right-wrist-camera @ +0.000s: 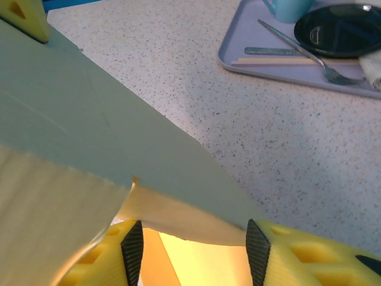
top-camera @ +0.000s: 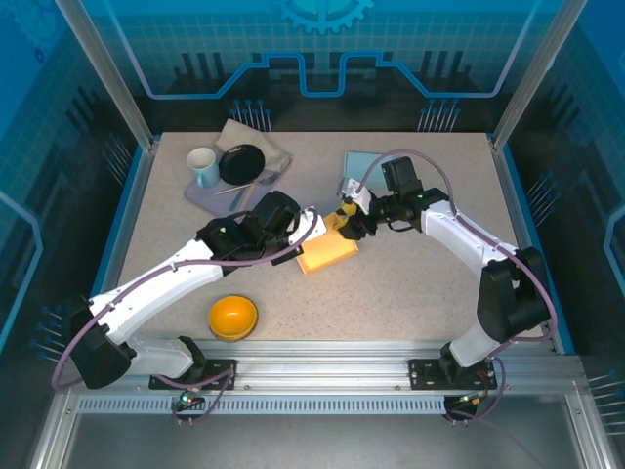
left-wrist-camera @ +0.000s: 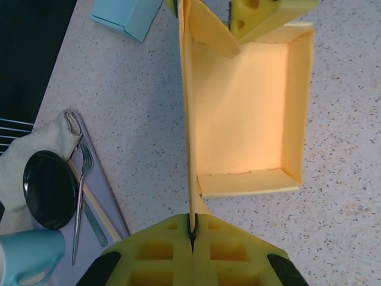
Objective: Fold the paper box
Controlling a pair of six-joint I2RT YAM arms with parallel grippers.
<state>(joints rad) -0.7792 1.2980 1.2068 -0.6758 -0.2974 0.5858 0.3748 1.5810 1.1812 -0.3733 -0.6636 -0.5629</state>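
The speckled table (top-camera: 410, 283) carries the yellow paper box (top-camera: 327, 252) at centre frame, open side up. The left gripper (left-wrist-camera: 191, 238) is pinched tight on the box's long wall. The right gripper (right-wrist-camera: 193, 245) straddles an end flap, and I can't tell if it grips.

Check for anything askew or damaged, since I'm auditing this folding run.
The yellow paper box is half-formed: a corner flap at the end by the right arm leans diagonally inward instead of lying flat against a wall. Nothing looks torn or spilled.
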